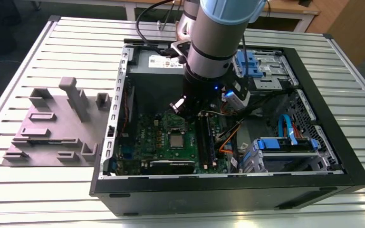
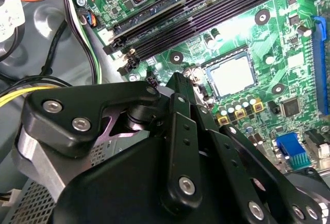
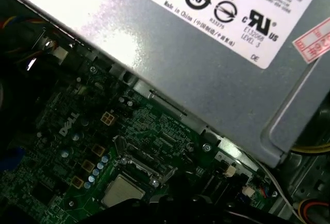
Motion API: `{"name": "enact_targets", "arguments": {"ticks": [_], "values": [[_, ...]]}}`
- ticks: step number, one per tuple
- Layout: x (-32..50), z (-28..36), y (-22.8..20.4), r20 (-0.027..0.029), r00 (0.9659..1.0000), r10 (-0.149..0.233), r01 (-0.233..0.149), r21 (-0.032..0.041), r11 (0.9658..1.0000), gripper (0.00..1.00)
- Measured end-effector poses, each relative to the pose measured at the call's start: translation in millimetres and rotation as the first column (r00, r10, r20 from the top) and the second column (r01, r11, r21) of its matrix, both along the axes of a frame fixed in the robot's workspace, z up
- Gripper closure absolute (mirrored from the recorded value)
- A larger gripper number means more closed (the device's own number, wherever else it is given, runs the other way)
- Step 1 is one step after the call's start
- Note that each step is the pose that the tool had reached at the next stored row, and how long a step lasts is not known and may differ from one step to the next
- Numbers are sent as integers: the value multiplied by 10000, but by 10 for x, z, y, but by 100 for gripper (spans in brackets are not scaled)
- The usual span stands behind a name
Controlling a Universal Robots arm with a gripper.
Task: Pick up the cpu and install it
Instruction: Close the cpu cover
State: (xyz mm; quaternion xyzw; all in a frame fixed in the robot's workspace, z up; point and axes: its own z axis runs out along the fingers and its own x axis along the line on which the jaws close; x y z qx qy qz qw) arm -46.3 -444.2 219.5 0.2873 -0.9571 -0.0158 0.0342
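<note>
Slatted metal table [image 1: 36, 57] under computer case [image 1: 233, 192], grey fixture [image 1: 55, 128]

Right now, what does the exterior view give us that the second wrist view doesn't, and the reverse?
Exterior view alone: the whole black computer case on the slatted metal table, the grey plastic fixture block at the exterior view's left, the blue drive caddies and the arm's silver-grey wrist reaching into the case.

Second wrist view alone: the gripper's black linkage up close and the long black memory slots.

Both: the green motherboard with the silvery-grey square cpu seated in its socket.
</note>
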Motion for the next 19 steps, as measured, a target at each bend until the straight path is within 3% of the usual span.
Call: {"name": "enact_targets", "arguments": {"ticks": [4, 10, 15, 19], "values": [[0, 0, 0, 0, 10000, 37, -37, 0, 10000, 90], [0, 0, 0, 0, 9970, 772, -772, 0, 9970, 90], [0, 0, 0, 0, 9966, 822, -822, -1, 9966, 90], [2, 0, 0, 0, 9924, 1233, -1233, 0, 9924, 90]]}}
